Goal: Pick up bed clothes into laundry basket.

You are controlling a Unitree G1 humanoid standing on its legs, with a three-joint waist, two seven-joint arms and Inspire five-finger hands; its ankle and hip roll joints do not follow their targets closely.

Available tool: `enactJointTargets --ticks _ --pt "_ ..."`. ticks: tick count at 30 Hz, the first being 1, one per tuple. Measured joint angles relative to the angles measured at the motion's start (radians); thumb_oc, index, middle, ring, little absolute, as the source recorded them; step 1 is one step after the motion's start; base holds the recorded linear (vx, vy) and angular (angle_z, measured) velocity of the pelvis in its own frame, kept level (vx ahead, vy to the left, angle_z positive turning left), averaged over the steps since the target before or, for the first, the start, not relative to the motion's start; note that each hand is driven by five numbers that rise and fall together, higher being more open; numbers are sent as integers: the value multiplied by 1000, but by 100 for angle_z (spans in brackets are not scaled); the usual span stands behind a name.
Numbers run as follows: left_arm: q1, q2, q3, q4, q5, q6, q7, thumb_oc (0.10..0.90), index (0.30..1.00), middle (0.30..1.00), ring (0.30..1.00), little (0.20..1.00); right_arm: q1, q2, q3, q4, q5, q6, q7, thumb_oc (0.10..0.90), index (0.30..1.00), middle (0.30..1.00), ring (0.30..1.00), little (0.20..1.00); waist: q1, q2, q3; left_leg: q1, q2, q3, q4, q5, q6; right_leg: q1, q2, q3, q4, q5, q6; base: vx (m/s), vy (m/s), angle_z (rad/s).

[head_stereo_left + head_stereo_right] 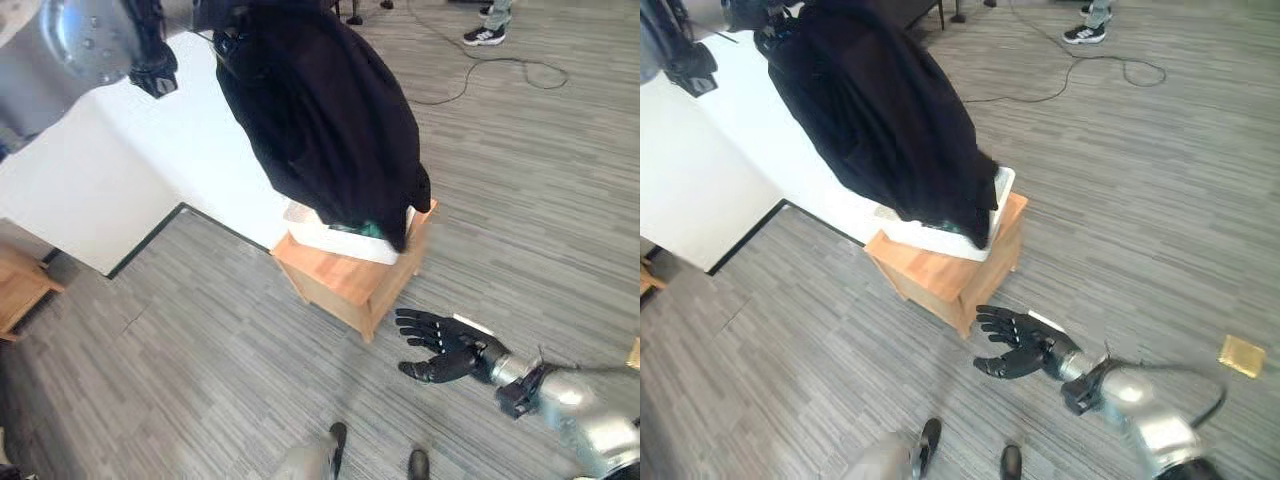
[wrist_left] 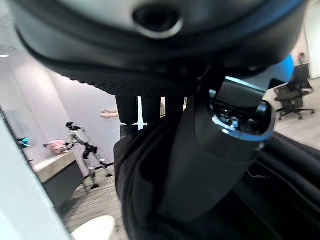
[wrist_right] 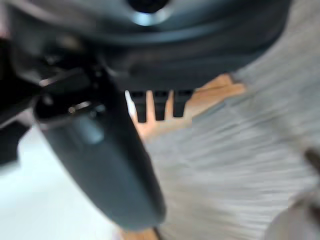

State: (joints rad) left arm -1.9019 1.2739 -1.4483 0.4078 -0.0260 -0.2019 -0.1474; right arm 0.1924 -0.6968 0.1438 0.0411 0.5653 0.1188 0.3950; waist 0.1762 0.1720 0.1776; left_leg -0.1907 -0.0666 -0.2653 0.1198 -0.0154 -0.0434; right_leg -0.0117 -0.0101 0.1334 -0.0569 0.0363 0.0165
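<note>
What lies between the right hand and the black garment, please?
In the left eye view, the wooden stand and the white basket lie between the right hand and the black garment.

Left hand [image 2: 165, 150] raised high with fingers curled shut; right hand [image 1: 440, 352] low, fingers spread.

Basket [image 1: 995, 200] sits on the little table [image 1: 940, 270] right beside the white wall, garment [image 1: 320, 120] hanging down into it, right hand [image 1: 440, 350] on the table's near side.
</note>
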Motion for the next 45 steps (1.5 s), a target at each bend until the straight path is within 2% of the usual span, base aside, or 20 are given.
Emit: enactJointTargets --ticks 1,3,5,6,11,16,19,27,37,45 --pt "-10 1 2 38 13 3 9 400 300 300 300 300 28 -6 1 -1 -18 11 0 800 900 900 900 900 -14 -8 5 14 -2 -9 -18 55 39 -6 7 25 6 -3 7 72 96 -108" --pt "-34 -12 3 104 28 12 28 400 300 300 300 300 99 -14 -4 2 -41 25 1 800 900 900 900 900 -89 -52 13 24 -7 7 -50 70 39 -17 0 9 11 -6 16 53 74 -32" --pt "-37 -13 4 112 29 12 37 400 300 300 300 300 142 -9 -6 28 -49 26 1 800 900 900 900 900 -132 -81 11 25 -13 20 -55 71 42 -18 -12 9 3 -6 19 41 68 -13" --pt "-37 -13 3 113 29 12 37 400 300 300 300 300 147 -4 -5 34 -56 29 0 800 900 900 900 900 -140 -85 12 25 -16 24 -56 70 44 -19 -15 10 2 -5 21 25 85 -17" --pt "-37 -33 1 136 29 11 55 400 300 300 300 300 133 47 36 28 -65 30 9 800 900 900 900 900 -142 -89 13 26 -23 45 -60 65 49 -25 -24 14 -6 -1 31 3 91 -12" --pt "-37 -40 2 145 29 11 85 400 300 300 300 300 94 55 62 24 -87 21 17 800 900 900 900 900 -137 -94 9 -6 -25 54 -56 61 55 -61 -21 23 1 0 32 -10 64 -5" --pt "-36 -40 2 162 29 11 94 400 300 300 300 300 94 55 64 32 -106 20 16 800 900 900 900 900 -138 -107 8 -31 -26 60 -53 61 56 -89 -20 32 4 3 34 -3 52 -8" --pt "-32 -32 0 232 30 12 106 400 300 300 300 300 101 64 88 30 -106 10 12 800 900 900 900 900 -155 -185 8 -64 -15 68 -55 59 59 -127 -12 36 5 8 37 -8 18 -4" --pt "-17 2 -2 370 27 27 139 400 300 300 300 300 106 87 114 28 -105 -11 -1 800 900 900 900 900 -163 -219 22 -143 -7 98 -32 53 62 -211 -2 38 9 50 50 6 41 -10" --pt "-16 5 -2 407 25 52 164 400 300 300 300 300 117 104 137 28 -77 -30 -19 800 900 900 900 900 -167 -296 64 -231 -3 109 23 37 56 -276 5 37 8 72 49 17 33 -3"
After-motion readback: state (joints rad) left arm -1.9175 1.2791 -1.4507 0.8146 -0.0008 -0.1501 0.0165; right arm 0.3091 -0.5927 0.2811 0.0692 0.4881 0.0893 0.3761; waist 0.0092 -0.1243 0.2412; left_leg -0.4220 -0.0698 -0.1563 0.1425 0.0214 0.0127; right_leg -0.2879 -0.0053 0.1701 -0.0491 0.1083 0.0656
